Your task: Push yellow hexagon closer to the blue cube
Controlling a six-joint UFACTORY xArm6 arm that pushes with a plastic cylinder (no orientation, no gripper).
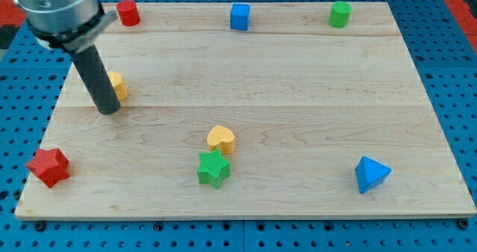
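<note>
Camera view shows my tip on the tabletop, at the left, touching or just beside the near-left side of the yellow hexagon; no hand is fitted, only the bare rod, so nothing can be held. The blue cube sits at the far edge, well apart to the right. My worry is a glancing push: contact this far off-centre could spin the hexagon or let it slip past the rod, perhaps toward the red cylinder rather than the cube. The rod hides much of the hexagon, so I cannot confirm its shape or actual contact. The yellow heart looks clear of the path.
</note>
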